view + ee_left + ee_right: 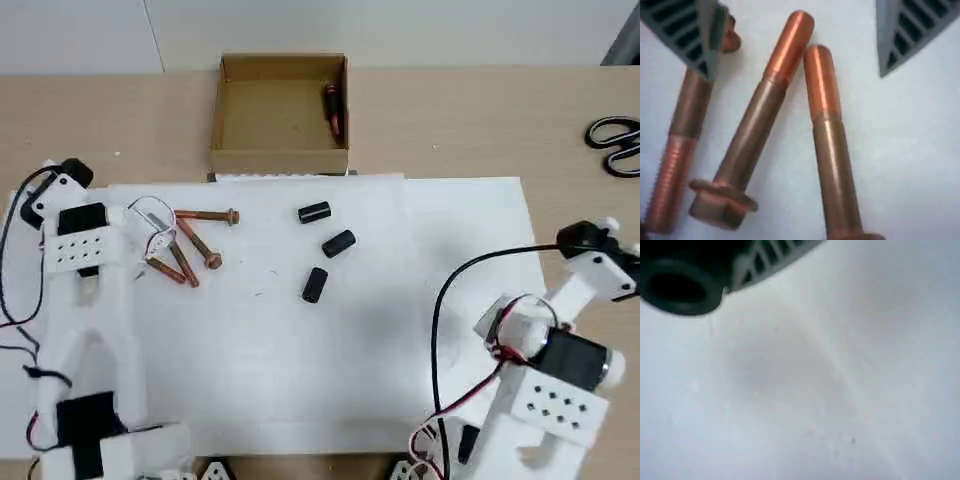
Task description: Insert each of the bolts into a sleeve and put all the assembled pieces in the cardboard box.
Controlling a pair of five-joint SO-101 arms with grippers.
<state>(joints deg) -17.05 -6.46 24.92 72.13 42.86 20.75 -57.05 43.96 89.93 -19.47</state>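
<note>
White sheet (400, 330) lies open mid-table — bolts (197, 242) crowd the left claw (797, 60).

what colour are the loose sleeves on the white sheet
The sleeves are black, shown best in the high view.

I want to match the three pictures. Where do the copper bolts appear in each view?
High view: the bolts lie in a loose cluster at the left of the white mat.
Left wrist view: three bolts, seen close, lying on the mat.
Right wrist view: bare mat and what looks like a black sleeve.
Shared landmark: the white mat under everything.
</note>
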